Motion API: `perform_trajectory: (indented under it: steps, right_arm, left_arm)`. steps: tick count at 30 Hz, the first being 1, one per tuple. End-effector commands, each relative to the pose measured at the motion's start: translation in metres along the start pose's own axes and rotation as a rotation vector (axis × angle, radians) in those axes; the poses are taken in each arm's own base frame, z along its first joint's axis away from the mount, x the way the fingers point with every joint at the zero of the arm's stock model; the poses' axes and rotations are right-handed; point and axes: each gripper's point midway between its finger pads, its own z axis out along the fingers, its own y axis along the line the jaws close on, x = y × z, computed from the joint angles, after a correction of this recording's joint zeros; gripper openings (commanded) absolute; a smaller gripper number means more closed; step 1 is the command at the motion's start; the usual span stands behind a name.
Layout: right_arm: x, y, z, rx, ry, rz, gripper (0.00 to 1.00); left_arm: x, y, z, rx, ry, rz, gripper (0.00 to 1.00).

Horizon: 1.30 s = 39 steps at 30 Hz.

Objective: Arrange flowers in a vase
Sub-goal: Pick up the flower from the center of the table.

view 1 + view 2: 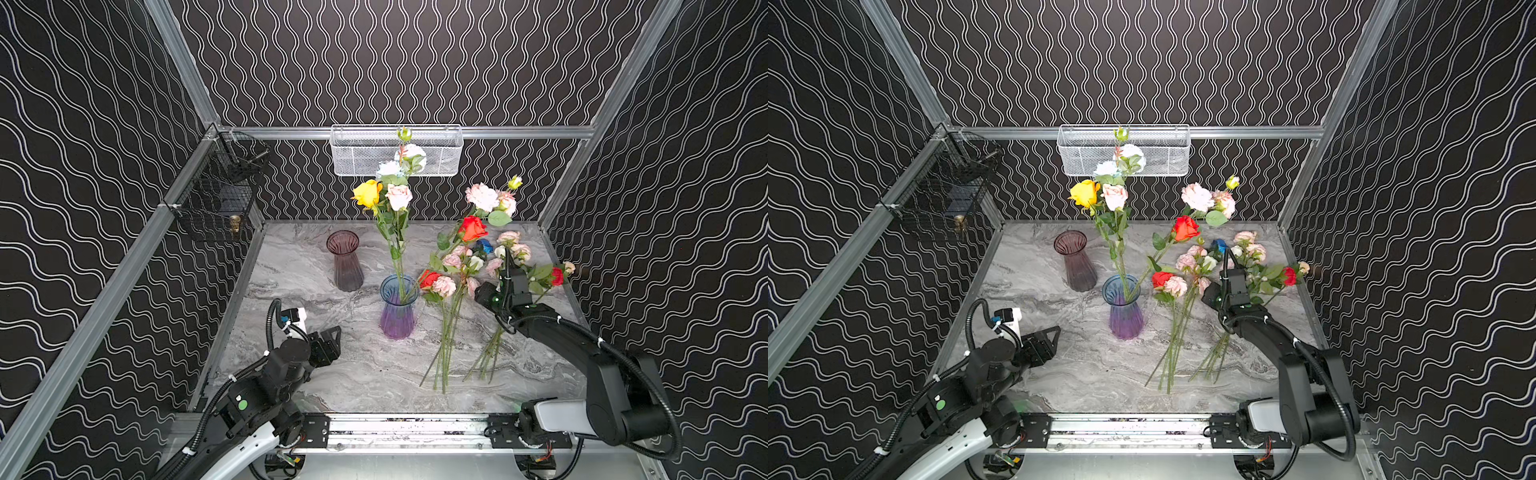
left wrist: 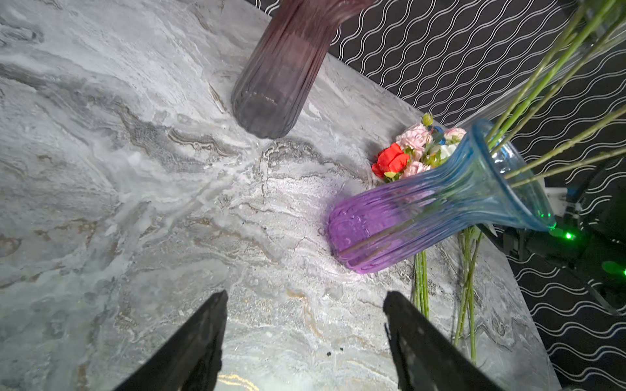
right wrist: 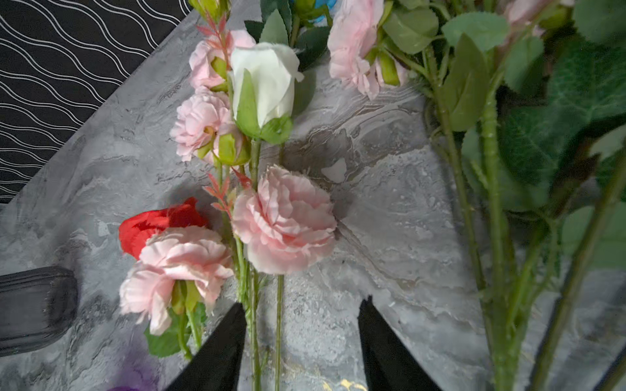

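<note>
Right claw [image 3: 301, 304] spread, grasping nothing, low over loose flowers [image 1: 451, 286] lying right on desk [image 1: 374, 374]; thin stems between jaws. Left claw [image 2: 305, 294] spread, empty, near left. Blue-purple vase [image 1: 397, 307] mid-desk holds several stems: yellow, pink, white, red blooms. Mauve vase [image 1: 344, 261] empty. Judged roughly one-third done; two loose bunches left.

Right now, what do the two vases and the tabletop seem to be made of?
Blue-purple vase: probably tinted glass, glossy and ribbed; stems show through it. Smoky pink vase: likely the same ribbed glass, translucent. Tabletop: grey veined marble look, matte; real stone or printed laminate, unclear.
</note>
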Motion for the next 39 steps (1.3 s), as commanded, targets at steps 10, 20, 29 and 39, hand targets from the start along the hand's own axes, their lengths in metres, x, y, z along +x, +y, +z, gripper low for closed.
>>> perform_trajectory:
  steps: [10, 20, 29, 39]
  right_arm:
    - [0.082, 0.059, -0.006, -0.172, 0.243, -0.259, 0.25]
    - [0.115, 0.077, 0.003, -0.196, 0.335, -0.323, 0.29]
    - [0.122, 0.067, 0.010, -0.148, 0.347, -0.320, 0.12]
    - [0.094, 0.081, -0.014, -0.184, 0.254, -0.357, 0.03]
  left_arm:
    - [0.020, 0.006, 0.006, 0.003, 0.062, -0.020, 0.77]
    - [0.032, 0.007, 0.008, 0.013, 0.107, -0.045, 0.77]
    - [0.030, 0.012, 0.002, -0.003, 0.099, -0.049, 0.77]
    - [0.018, 0.010, -0.001, 0.009, 0.050, -0.048, 0.77]
